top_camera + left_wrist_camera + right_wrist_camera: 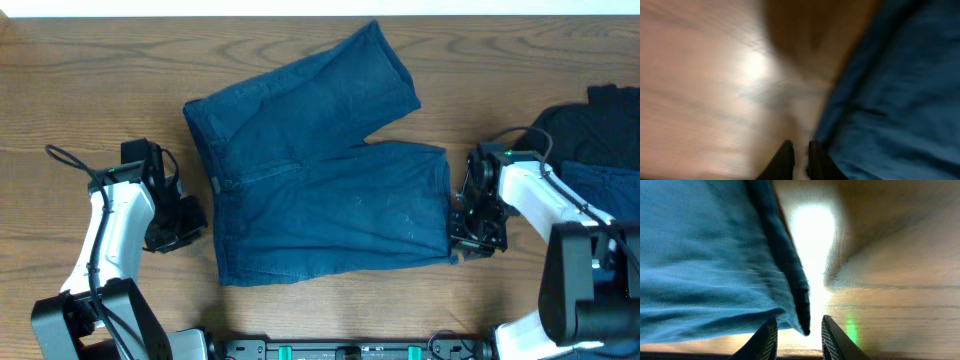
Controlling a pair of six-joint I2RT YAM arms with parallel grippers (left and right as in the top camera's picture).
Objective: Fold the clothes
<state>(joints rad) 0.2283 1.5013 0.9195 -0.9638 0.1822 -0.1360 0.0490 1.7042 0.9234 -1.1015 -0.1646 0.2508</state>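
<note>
The clothes are dark blue denim shorts spread flat on the wooden table, waistband to the left and both legs pointing right. My left gripper sits just left of the waistband's near corner. In the blurred left wrist view its fingers stand slightly apart with bare table between them, and the shorts' edge lies right beside them. My right gripper is at the hem of the near leg. In the right wrist view it is open, with the hem corner hanging loose between the fingers, unclamped.
A black garment lies at the right back, with another blue piece of cloth under my right arm. A black cable loops off my left arm. The table's far edge runs just behind the upper leg.
</note>
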